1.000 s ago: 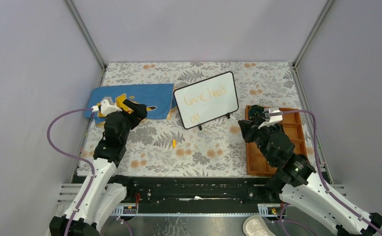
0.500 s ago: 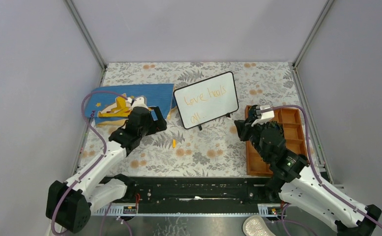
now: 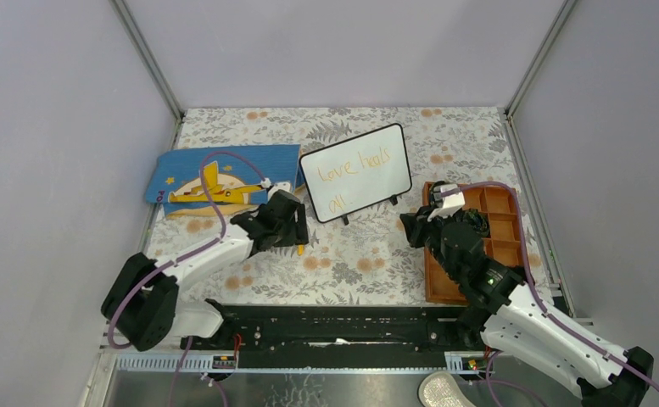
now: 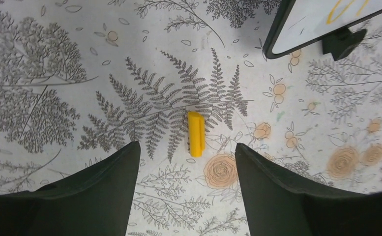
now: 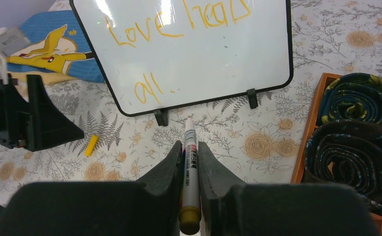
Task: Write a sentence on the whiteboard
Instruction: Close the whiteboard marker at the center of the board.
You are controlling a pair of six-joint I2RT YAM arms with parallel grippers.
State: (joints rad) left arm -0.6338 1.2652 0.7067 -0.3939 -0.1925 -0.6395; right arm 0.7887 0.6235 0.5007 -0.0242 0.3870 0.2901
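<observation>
Whiteboard: likely light, glossy, tippy. Before it, right gripper clamps marker mid-barrel; left gripper, jaws apart, above yellow cap.

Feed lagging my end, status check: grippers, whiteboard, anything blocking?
Left gripper open over yellow piece. Right gripper shut on marker, tip toward whiteboard. Sentence reads Love heals all. Nothing blocking.

Left wrist view chops the glossy white black-framed whiteboard to one corner; its orange handwritten sentence is maybe two strokes, unreadable.
</observation>
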